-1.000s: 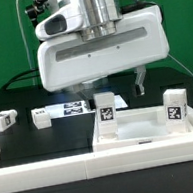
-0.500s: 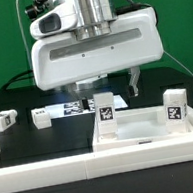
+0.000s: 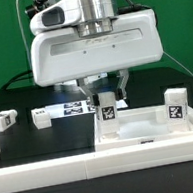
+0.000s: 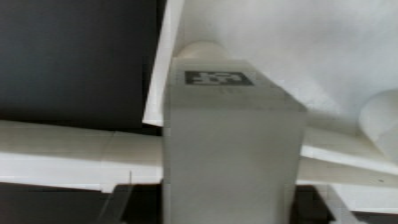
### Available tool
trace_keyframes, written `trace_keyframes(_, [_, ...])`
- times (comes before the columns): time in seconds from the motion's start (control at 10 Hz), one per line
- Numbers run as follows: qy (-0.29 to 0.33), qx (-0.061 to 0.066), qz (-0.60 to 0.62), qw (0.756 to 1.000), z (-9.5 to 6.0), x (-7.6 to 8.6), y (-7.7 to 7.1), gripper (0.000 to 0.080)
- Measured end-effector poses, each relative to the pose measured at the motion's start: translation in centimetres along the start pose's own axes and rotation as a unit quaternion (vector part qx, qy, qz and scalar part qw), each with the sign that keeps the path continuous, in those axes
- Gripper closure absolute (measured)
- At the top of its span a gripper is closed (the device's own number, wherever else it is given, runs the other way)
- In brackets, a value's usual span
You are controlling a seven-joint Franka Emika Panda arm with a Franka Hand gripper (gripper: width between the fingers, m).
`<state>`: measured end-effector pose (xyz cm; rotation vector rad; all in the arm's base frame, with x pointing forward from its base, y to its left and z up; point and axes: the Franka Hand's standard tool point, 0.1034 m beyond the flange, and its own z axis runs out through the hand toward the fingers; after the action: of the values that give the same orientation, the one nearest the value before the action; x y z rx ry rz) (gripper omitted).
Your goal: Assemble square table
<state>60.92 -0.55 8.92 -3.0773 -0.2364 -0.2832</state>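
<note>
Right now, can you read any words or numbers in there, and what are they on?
No words or numbers can be read anywhere.
Upright leg: tag of black-and-white squares, no letters.
Corner leg: same kind of tag.
Marker board: tag patterns, too small to make out.

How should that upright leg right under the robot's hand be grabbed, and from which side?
Probably near its top, from straight above: the leg stands upright on the square tabletop, its flat parallel sides free for the jaws.
</note>
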Motion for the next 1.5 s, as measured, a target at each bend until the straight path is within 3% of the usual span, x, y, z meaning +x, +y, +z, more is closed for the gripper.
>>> trace_keyframes(0.7, [0.0,0.001,0.013,1.0,0.0,0.0,0.0,0.0512])
trace_keyframes(1.0, [0.001,0.006,0.114,0.994,0.02,0.01,-0.16,0.0511])
trace_keyframes(1.2, [0.001,0.013,0.222,0.975,0.1,-0.17,-0.41,0.0511])
trace_keyframes(1.5, [0.023,0.015,0.356,0.934,0.27,-0.02,0.42,0.0511])
